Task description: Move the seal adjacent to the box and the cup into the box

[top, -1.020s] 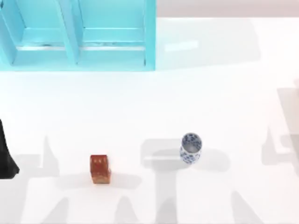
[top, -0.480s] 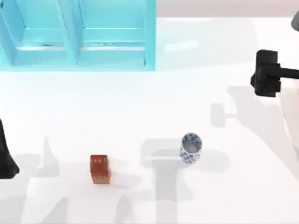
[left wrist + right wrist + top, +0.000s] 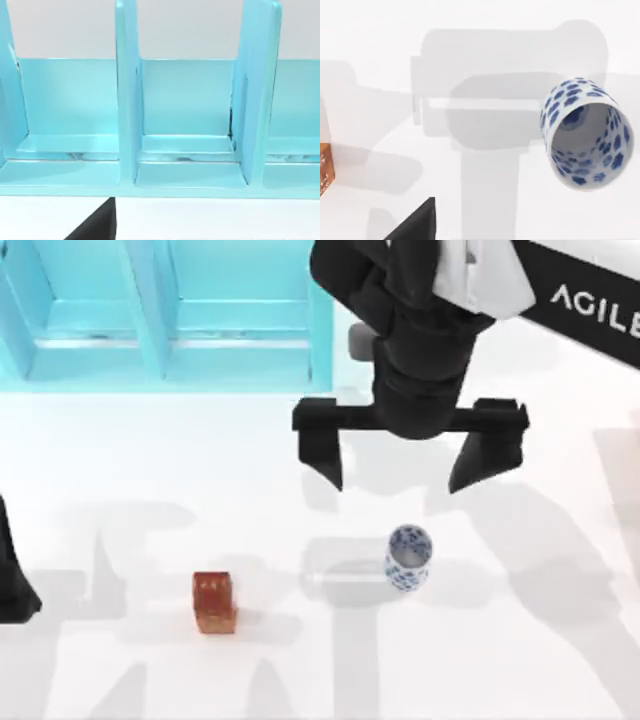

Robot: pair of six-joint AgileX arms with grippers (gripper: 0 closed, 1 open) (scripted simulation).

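White tabletop runs bare across the whole scene (image 3: 150, 490), crossed by grey arm shadows. Nearest me, the seal (image 3: 213, 602) stands upright left of centre, and the cup (image 3: 408, 558) stands upright to its right, well apart from it; neither has moved in the last second. My left arm is parked at the left edge (image 3: 12, 575); I cannot tell how its fingers stand. What has changed is my right arm: a second ago it was out of sight, half a second ago it was just entering at the right, and now my right gripper (image 3: 410, 452) hangs spread wide just beyond the cup. I judge the cup is about to be picked first. Farthest back stands the cyan shelf (image 3: 160, 320); I cannot make out the box.
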